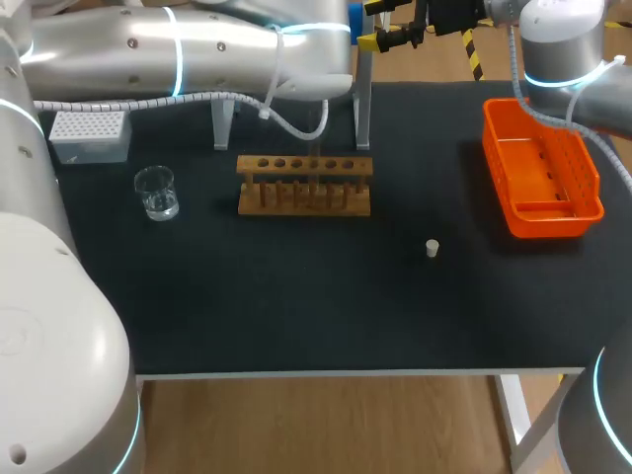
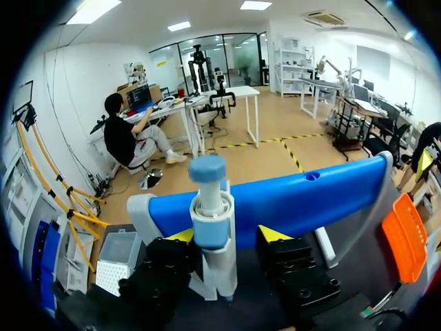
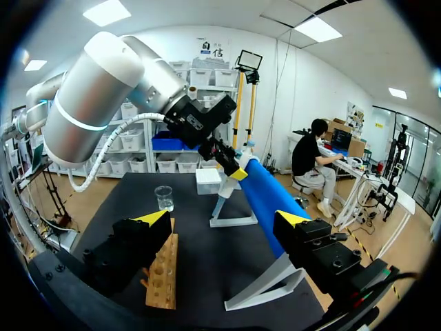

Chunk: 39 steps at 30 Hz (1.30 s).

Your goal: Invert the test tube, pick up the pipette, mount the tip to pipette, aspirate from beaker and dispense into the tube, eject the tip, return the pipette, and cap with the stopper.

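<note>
step: return pipette [image 2: 210,207] | left tool [image 2: 229,235] released, straddling pipette on stand [image 2: 310,196] | advice: open fully, leave pipette on stand, back away clear | right tool [image 3: 224,218] released, empty

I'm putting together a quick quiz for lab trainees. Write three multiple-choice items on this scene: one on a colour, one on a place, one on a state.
1. What colour is the basket?
A) orange
B) green
C) white

2. Where is the stopper?
A) in the basket
B) on the table, apart from the wooden rack and the basket
C) in the rack

3. How is the right gripper?
A) shut on the stopper
B) open, nothing between its fingers
C) shut on the rack

Answers:
1 A, the basket's walls are bright orange.
2 B, the stopper stands alone on the dark surface.
3 B, the right wrist view shows its fingers wide apart with only table between.
</note>
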{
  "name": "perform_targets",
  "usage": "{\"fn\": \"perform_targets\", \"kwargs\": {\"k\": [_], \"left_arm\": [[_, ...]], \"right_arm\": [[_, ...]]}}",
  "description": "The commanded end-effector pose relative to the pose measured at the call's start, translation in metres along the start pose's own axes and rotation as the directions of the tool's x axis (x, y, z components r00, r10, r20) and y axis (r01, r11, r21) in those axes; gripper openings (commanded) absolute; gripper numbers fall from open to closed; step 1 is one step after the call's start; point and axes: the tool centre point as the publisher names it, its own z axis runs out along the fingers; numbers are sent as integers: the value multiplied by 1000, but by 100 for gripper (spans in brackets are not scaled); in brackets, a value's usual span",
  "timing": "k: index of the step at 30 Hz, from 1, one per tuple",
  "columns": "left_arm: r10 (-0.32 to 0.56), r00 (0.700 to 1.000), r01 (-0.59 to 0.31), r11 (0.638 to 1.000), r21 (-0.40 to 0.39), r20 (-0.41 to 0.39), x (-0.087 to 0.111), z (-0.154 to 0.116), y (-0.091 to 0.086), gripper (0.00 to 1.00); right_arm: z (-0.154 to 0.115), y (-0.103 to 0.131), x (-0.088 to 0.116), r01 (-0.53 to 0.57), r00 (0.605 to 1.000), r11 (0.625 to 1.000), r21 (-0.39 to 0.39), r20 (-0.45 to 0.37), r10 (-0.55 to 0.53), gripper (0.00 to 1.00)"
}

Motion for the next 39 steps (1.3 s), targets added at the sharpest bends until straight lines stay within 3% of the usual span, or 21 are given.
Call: {"fn": "perform_targets", "kwargs": {"k": [1,12,16,19,24,31,39], "left_arm": [[-13,1000,13,1000,-3,-3,2,-12,0,100],[-15,998,21,995,97,-58,-3,-70,3,100],[83,980,-44,976,215,-179,-9,-88,3,100],[212,932,-113,940,321,-294,-8,-98,4,100],[322,844,-137,902,410,-428,-8,-103,9,100],[415,750,-135,859,495,-515,-7,-109,11,100],[502,640,-160,827,538,-581,-3,-112,19,100]], "right_arm": [[-1,0,-1,0,1000,1000,2,-4,0,100],[-1,0,-1,0,1000,1000,2,-4,0,100],[-1,0,-1,0,1000,1000,2,-4,0,100],[-1,0,-1,0,1000,1000,2,-4,0,100],[-1,0,-1,0,1000,1000,2,-4,0,100],[-1,0,-1,0,1000,1000,2,-4,0,100],[-1,0,-1,0,1000,1000,2,-4,0,100]]}}
